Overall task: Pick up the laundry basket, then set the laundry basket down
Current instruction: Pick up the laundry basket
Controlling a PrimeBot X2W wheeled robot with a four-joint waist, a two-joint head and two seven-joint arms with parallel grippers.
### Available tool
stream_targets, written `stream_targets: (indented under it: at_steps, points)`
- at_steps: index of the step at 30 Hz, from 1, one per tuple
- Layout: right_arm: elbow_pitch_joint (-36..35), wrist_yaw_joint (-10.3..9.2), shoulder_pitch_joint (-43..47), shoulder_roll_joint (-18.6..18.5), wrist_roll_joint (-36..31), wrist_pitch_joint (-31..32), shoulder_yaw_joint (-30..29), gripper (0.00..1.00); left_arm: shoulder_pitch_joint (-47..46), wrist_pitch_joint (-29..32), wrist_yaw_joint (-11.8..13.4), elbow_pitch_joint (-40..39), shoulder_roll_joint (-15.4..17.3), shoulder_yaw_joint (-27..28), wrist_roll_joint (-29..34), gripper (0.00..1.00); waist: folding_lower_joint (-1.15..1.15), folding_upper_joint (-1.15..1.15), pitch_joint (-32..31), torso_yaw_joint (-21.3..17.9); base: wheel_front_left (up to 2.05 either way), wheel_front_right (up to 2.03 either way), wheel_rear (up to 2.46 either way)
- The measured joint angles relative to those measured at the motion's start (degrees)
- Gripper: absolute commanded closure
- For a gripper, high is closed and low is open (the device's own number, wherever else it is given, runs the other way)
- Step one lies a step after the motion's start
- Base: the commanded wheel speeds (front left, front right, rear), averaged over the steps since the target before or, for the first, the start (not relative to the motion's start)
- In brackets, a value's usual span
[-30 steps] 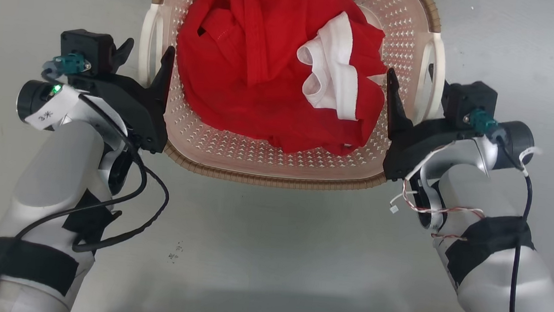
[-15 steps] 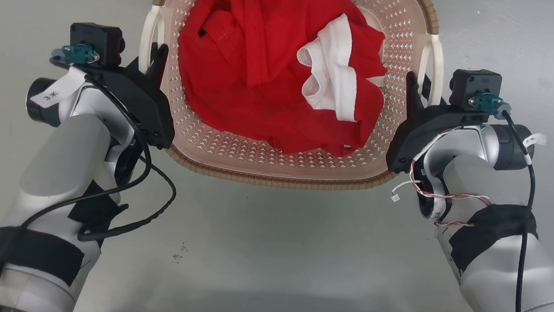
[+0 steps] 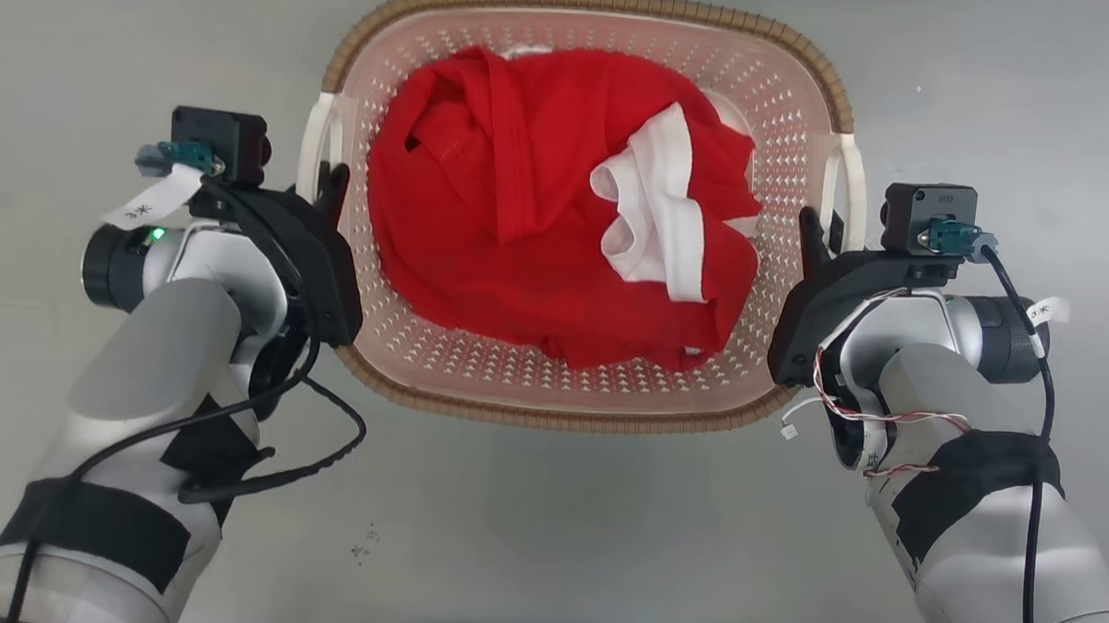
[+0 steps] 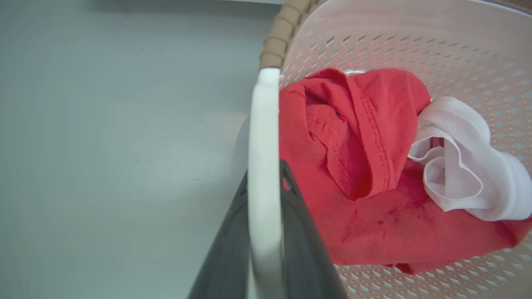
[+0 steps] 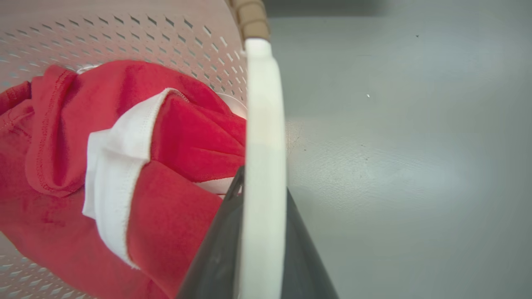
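The laundry basket [image 3: 556, 414], cream-pink with perforated walls and a brown woven-look rim, sits in the middle of the head view, holding a red garment [image 3: 512, 218] and a white one [image 3: 657, 230]. My left gripper [image 3: 325, 186] is shut on the basket's white left handle [image 3: 316, 140]. In the left wrist view that handle [image 4: 264, 137] runs between the dark fingers [image 4: 305, 241]. My right gripper [image 3: 820, 232] is shut on the white right handle [image 3: 852, 187], which in the right wrist view [image 5: 264, 137] also lies between the fingers [image 5: 216, 257]. I cannot tell whether the basket rests on the floor.
Smooth grey floor [image 3: 534, 551] surrounds the basket on all sides. Black cables hang from my left forearm [image 3: 301, 450], and thin red-and-white wires run along my right wrist [image 3: 866, 419].
Both grippers closed from straddling the handles to clamping them. The whole picture has shifted, so the basket's far rim has come into view.
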Motion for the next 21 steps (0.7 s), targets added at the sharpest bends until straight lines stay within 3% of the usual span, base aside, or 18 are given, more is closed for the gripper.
stream_targets:
  at_steps: [21]
  points:
    - [7.06,3.74,6.14,0.9,6.35,3.13,1.34,1.0,5.42,4.82,-0.08,6.13,-2.41,-0.85,-3.88,1.0,-0.01,-0.01,-15.18,-0.1,0.0,0.0,0.0]
